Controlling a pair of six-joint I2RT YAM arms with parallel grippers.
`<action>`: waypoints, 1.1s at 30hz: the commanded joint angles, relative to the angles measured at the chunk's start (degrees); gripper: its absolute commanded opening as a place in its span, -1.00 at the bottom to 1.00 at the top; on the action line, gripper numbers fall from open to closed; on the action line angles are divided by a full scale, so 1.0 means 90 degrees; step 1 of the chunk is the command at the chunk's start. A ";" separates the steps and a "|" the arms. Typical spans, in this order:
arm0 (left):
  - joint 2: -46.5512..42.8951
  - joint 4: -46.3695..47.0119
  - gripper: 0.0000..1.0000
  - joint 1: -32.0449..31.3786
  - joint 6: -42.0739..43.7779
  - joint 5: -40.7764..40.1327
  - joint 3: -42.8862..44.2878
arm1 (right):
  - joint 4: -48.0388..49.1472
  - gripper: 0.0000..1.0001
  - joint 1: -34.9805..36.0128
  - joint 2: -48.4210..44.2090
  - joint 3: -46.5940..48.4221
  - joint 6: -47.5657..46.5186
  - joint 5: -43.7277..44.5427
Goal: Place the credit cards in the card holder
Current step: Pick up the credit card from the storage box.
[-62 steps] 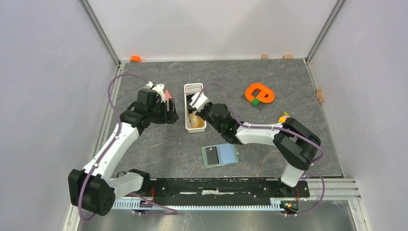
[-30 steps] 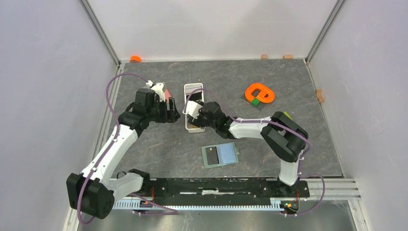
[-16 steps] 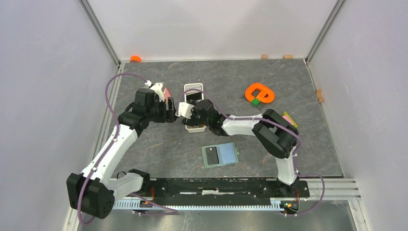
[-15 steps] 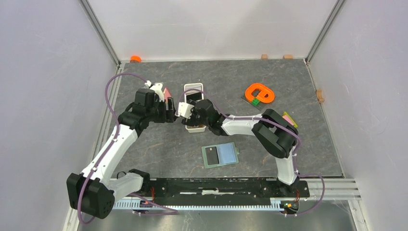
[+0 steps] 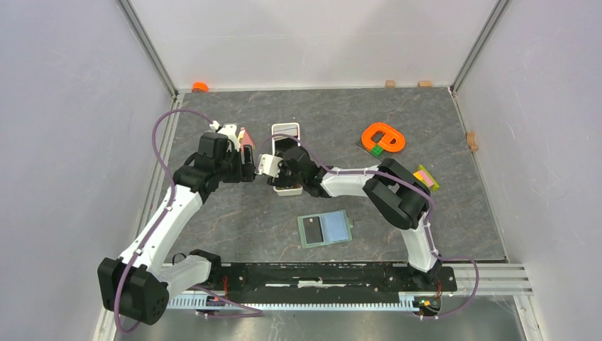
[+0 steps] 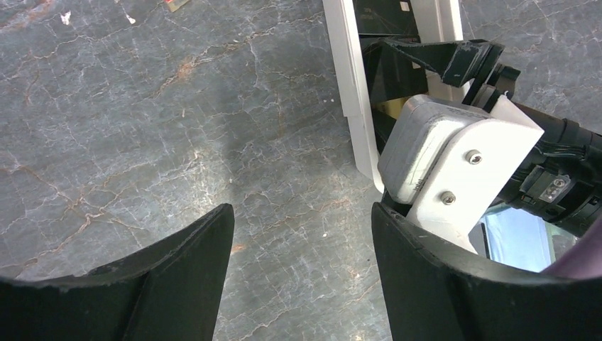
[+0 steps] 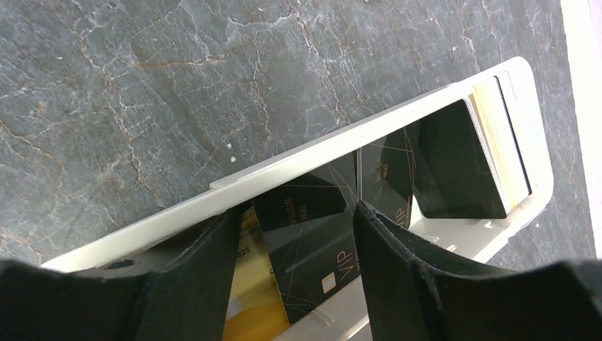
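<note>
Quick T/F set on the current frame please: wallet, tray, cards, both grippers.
1. The wallet lies open on the table. True.
2. The left gripper holds a card. False: its jaws are open, with only bare table between them.
3. Black cards sit in the white tray. True.
4. The right gripper hangs over the wallet. False: it is at the tray, jaws open above the cards.
5. The orange ring lies on the left arm's side of the tray. False: it is on the right arm's side.
</note>
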 commanded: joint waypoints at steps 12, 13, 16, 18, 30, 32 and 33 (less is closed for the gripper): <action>-0.0120 0.0396 0.56 -0.0067 0.0061 0.0288 0.0054 | 0.1688 -0.70 0.0191 -0.0726 -0.1047 -0.0116 0.0913; -0.0117 0.0396 0.56 -0.0067 0.0063 0.0287 0.0047 | 0.1789 -0.75 0.0196 -0.0798 -0.1134 -0.0073 0.1009; -0.0126 0.0396 0.56 -0.0067 0.0071 0.0267 0.0044 | 0.2060 -0.85 0.0207 -0.0980 -0.1315 0.0089 0.1229; -0.0132 0.0391 0.56 -0.0067 0.0081 0.0266 0.0044 | 0.2092 -0.88 0.0206 -0.1101 -0.1370 0.0225 0.1283; -0.0396 0.0594 0.52 -0.0067 0.0234 0.0417 -0.0070 | 0.2742 -1.00 0.0188 -0.2671 -0.2271 0.1868 0.1625; -0.0480 0.0700 0.50 -0.0077 0.0283 0.0631 -0.0125 | 0.2551 -1.00 0.0162 -0.3030 -0.2363 0.2167 0.1489; -0.0521 0.0762 0.49 -0.0077 0.0316 0.0806 -0.0159 | 0.2430 -1.00 0.0128 -0.3226 -0.2406 0.2344 0.1434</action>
